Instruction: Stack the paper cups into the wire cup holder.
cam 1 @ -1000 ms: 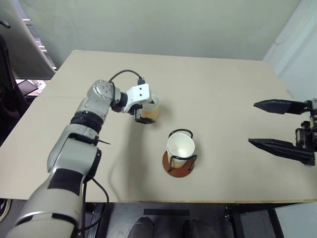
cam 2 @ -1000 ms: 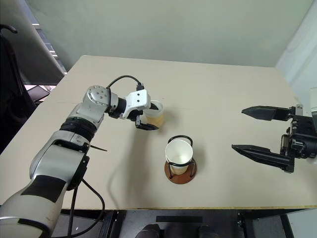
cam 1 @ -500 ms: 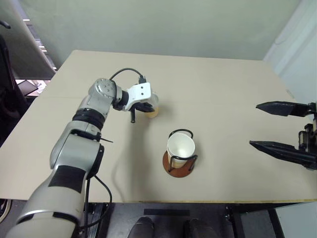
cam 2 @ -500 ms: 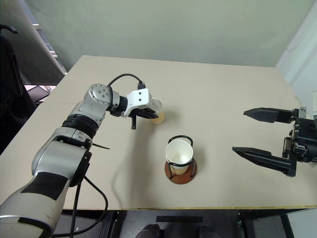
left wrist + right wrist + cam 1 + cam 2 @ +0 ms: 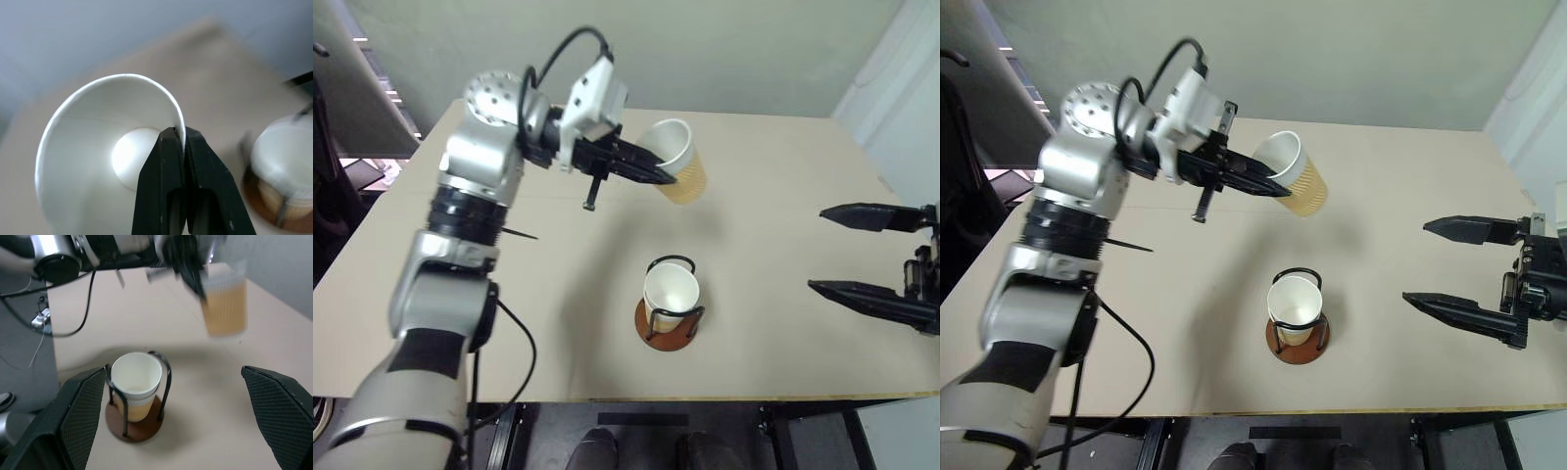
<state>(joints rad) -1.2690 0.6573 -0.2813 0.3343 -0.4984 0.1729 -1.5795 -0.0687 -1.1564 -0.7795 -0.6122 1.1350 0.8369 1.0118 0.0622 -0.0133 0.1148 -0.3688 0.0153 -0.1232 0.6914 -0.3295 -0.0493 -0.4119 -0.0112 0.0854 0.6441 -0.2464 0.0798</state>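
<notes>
Light, thin-walled paper cup (image 5: 677, 167) upper centre, pinched at its crushable rim by left pincer (image 5: 658, 174): best gripped gently there; right pincer (image 5: 876, 257) spread wide

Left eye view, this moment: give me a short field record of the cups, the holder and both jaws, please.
held cup: paper cup in the air above the table, tilted, pinched at its rim
left gripper: jaws shut on the cup's rim, one finger inside, one outside
cups in holder: stacked cups seated upright
wire cup holder: on the table, nearer the front edge than the held cup
right gripper: jaws open, holding nothing, off to the right of the holder
</notes>
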